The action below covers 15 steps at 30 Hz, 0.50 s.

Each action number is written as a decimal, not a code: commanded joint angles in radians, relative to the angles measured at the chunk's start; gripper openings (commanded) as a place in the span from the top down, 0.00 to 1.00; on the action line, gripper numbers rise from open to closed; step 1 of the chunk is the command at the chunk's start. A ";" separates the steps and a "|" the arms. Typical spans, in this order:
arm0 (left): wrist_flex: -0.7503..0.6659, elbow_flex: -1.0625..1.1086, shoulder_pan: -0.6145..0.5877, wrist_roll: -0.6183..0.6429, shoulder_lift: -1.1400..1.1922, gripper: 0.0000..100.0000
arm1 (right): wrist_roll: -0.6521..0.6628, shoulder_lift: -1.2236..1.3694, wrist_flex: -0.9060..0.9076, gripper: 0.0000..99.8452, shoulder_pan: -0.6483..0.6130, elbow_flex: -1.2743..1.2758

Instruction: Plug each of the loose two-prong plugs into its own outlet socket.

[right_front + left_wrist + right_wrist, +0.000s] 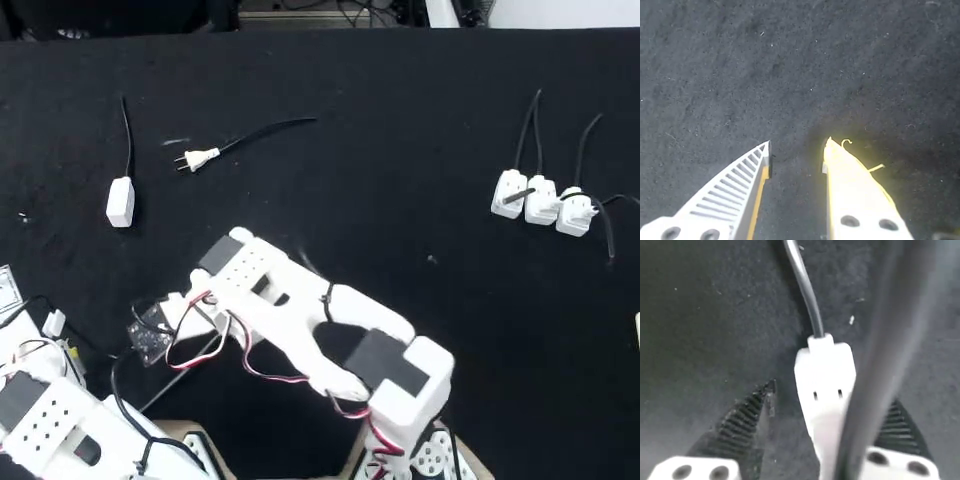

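The right gripper point(832, 395) stands spread around an outlet socket point(822, 370) whose two slots hold nothing; one finger point(747, 415) is clear of it. The loose plug point(200, 158) lies on the black table point(400, 120), apart from both arms. Left of the plug sits a second socket point(120, 202), and far to its right a row of three sockets point(541, 200). The left gripper point(796, 155) hangs spread over the table.
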 commanded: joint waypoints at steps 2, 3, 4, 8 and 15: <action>0.008 -0.059 -0.013 -0.006 -0.002 0.82 | 0.000 0.021 -0.055 0.87 0.049 -0.056; 0.009 -0.061 -0.013 -0.006 -0.002 0.82 | -0.034 0.024 -0.074 0.95 0.064 -0.056; 0.009 -0.061 -0.013 -0.006 -0.002 0.82 | -0.081 0.022 -0.097 1.00 0.080 -0.056; 0.009 -0.062 -0.013 -0.005 -0.002 0.82 | -0.319 -0.028 -0.153 0.99 0.157 -0.050; 0.005 -0.054 0.044 -0.008 -0.002 0.82 | -0.743 -0.286 -0.077 0.99 0.489 -0.016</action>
